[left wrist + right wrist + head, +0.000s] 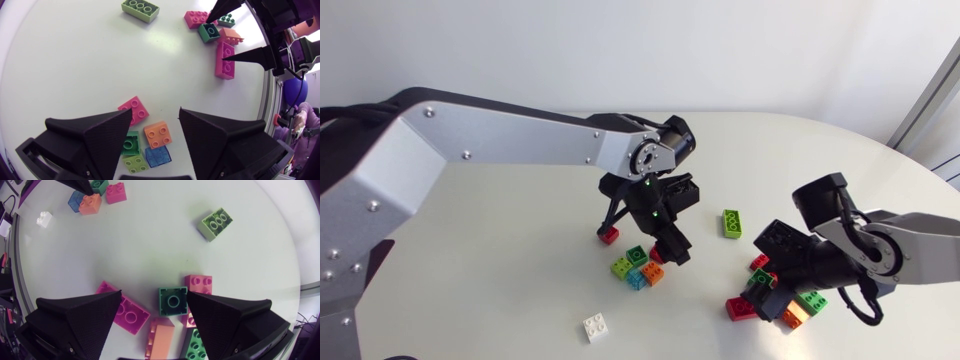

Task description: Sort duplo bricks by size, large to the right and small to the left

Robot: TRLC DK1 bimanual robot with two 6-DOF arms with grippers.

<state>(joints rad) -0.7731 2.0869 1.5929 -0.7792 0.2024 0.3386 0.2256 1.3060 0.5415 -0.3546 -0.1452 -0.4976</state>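
Hovering above a cluster of small bricks (158,134) mid-tabletop (520,260), my left gripper (156,111) has its fingers spread, holding nothing. Right gripper (154,293) fingers likewise apart, over a pile of bricks (125,311) at right. Lime long brick (731,222) sits between the groups. White small brick (597,326) lies apart, left of the cluster.
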